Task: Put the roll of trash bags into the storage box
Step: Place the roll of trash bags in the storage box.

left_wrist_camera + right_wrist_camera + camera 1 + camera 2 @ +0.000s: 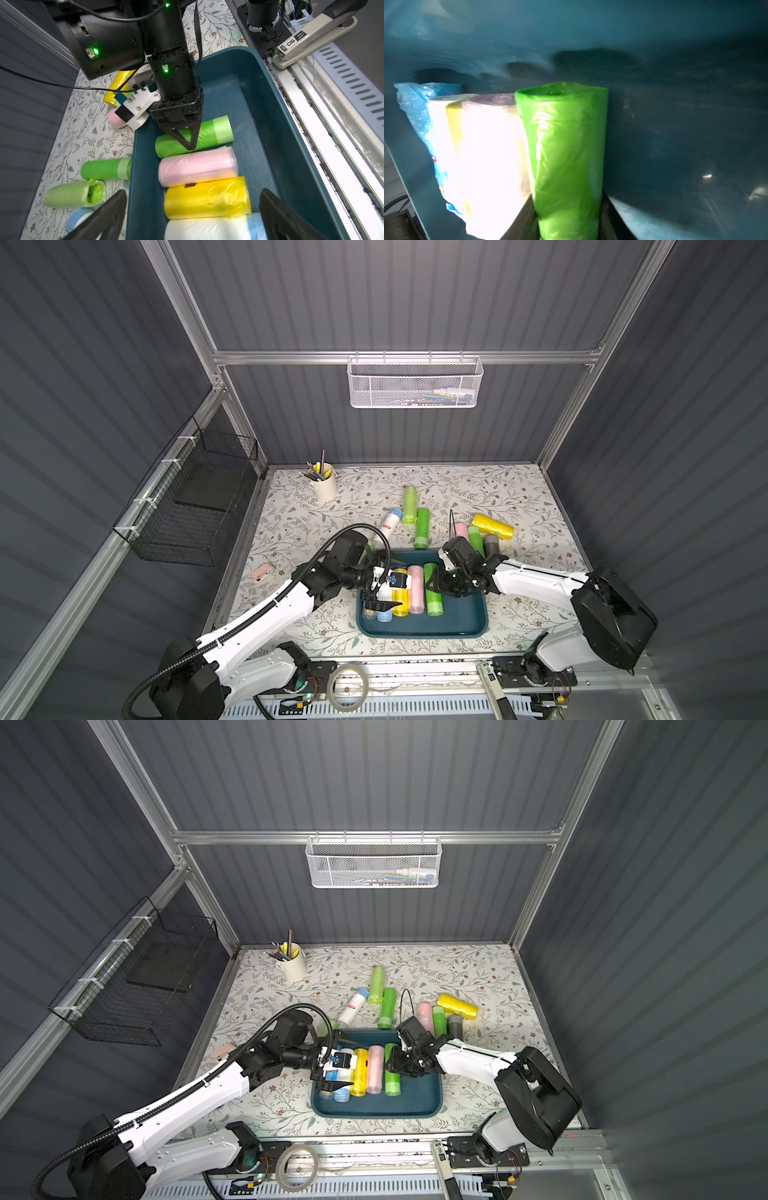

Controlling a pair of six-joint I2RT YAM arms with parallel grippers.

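The right tool [433,580] is reaching down into the storage box [465,614] and pinching the green roll of trash bags [434,598] near its middle, one finger on each side. In the right wrist view that roll [566,145] is sitting wedged between the dark fingers [610,218]. It is lying on the box floor, touching a pink roll [415,589], with a yellow roll [401,593] just beyond. The left tool [388,583] is hovering over the box's left end, its fingers [104,218] spread wide above the rolls there. Loose rolls [422,526] are lying on the tabletop [291,526] behind the box.
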